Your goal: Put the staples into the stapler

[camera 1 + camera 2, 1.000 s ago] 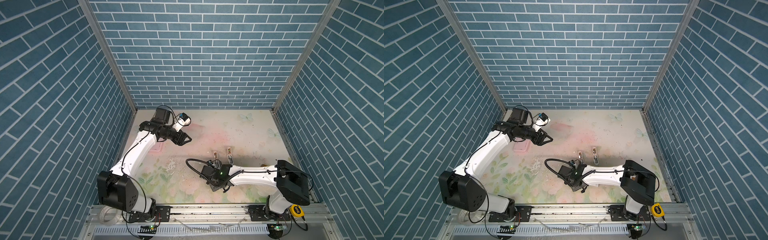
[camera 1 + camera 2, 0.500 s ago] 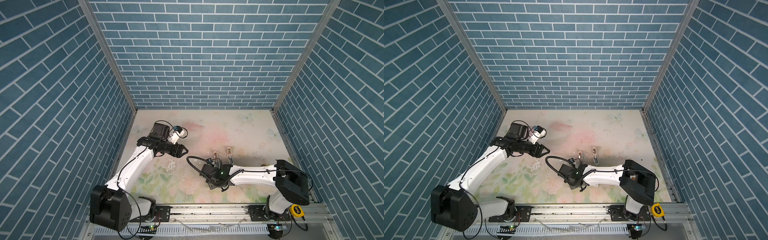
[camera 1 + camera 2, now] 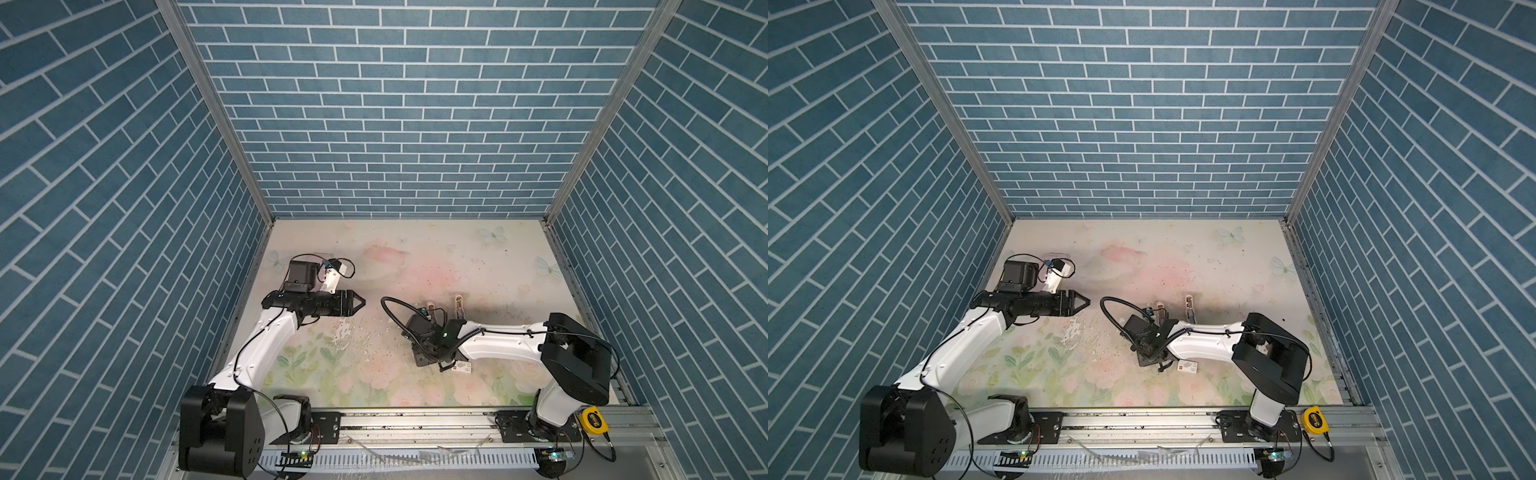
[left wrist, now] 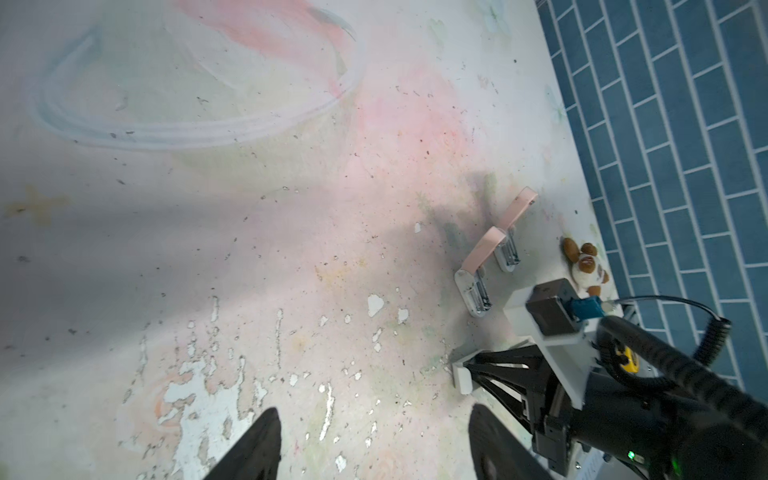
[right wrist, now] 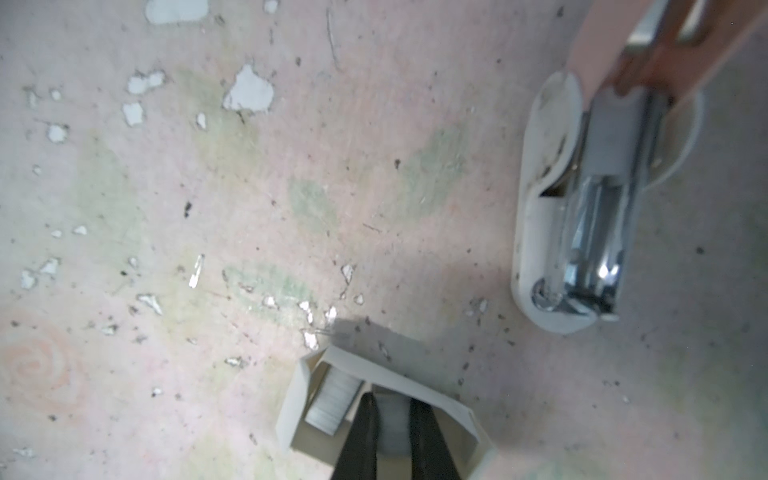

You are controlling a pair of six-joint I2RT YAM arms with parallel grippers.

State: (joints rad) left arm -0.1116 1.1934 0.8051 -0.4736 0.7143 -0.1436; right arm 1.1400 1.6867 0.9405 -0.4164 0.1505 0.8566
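Blue brick walls (image 3: 395, 124), floral pastel mat (image 3: 374, 386), pink-top stapler (image 4: 484, 251), grey staples (image 5: 332, 401) w/ cream tray (image 5: 297, 399).

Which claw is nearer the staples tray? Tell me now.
Right. The right claw is down inside the staples tray, closed on a staple strip; the left claw hangs open, well apart across the mat.

- A floral mat (image 3: 415, 257) covers the table, its print flaked off in white patches (image 4: 199, 399) near the middle.
- A flat white card sleeve (image 3: 463, 367) (red square mark on it) lies on the mat, toward the front.
- A yellow tape measure (image 3: 1315, 419) sits at the right end of the front rail (image 3: 415, 419).
- A small brown-and-white plush toy (image 4: 586, 266) lies near the blue brick wall (image 3: 395, 124).
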